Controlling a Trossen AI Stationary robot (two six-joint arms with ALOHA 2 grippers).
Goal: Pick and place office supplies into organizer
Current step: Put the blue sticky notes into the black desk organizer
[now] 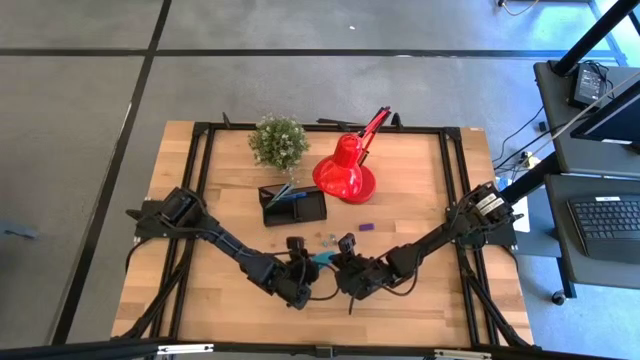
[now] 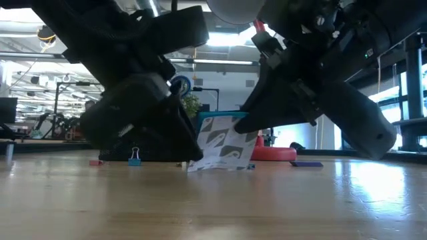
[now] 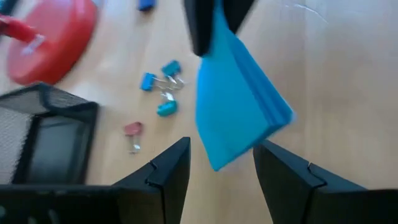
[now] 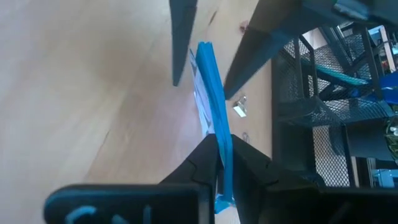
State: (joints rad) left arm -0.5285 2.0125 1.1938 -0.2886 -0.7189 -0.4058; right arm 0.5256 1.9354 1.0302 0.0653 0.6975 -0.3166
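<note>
While left tool [image 3: 221,163] gapes, right tool [image 4: 222,155] pinches sticky-note pad [image 3: 239,106] (edgewise).

This is a robotics lab or test hall set up inside a large open industrial-style office space. A light wooden butcher-block table [image 1: 330,300], framed by black metal rails [image 1: 195,200], stands on a grey concrete floor [image 1: 80,150] crossed by dark seams. Beside the table a black equipment cart [image 1: 590,150] carries a black keyboard [image 1: 610,215] and trailing cables. The low view looks past the table into a wide hall with long rows of white ceiling strip lights [image 2: 40,57], exposed ceiling structure and tall bright windows [image 2: 400,113]. More rigs and stands fill the far background there, too blurred to identify.
</note>
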